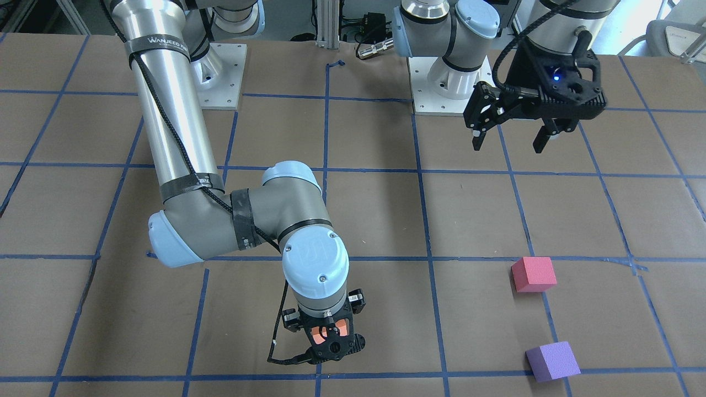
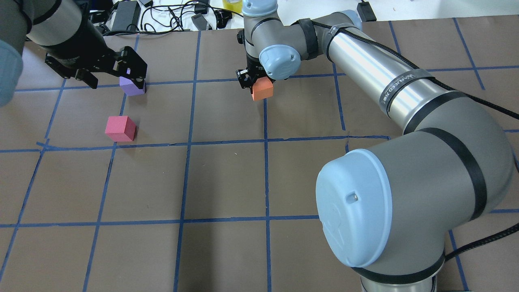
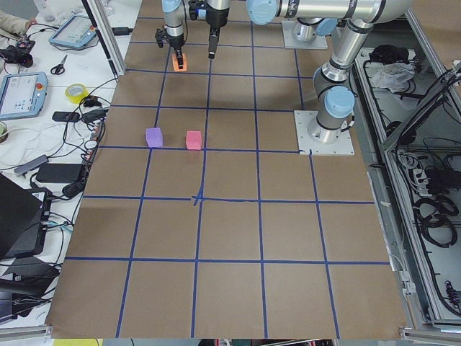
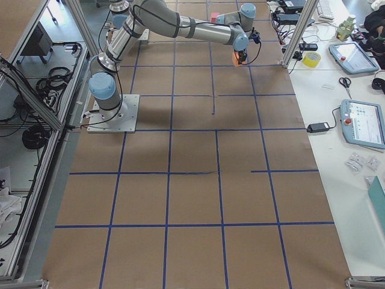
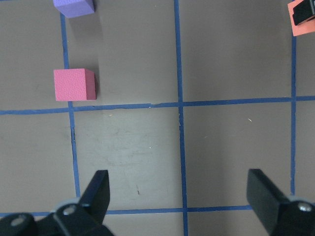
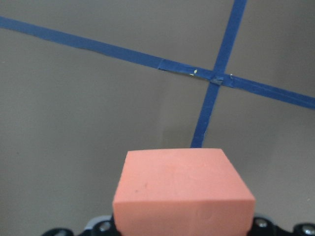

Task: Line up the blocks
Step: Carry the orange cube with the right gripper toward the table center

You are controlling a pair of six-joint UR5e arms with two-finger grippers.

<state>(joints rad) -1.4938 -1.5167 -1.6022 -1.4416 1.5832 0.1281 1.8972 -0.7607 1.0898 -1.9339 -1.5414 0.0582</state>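
My right gripper [image 1: 329, 332] is shut on the orange block [image 2: 262, 89], which fills the bottom of the right wrist view [image 6: 184, 196], close over a tape crossing. The block is held clear of the table. The pinkish-red block [image 1: 533, 274] and the purple block [image 1: 552, 361] sit apart on the table on my left side. They also show in the left wrist view, pinkish-red [image 5: 74, 84] nearer and purple [image 5: 74, 7] at the top edge. My left gripper [image 1: 508, 147] is open and empty, raised above the table short of both blocks.
Blue tape lines [image 2: 265, 162] grid the brown table. The two arm base plates [image 1: 220, 71] stand at the robot's edge. Cables and adapters [image 2: 170, 16] lie beyond the far edge. My right arm's elbow [image 2: 405, 194] hangs over the table's right half.
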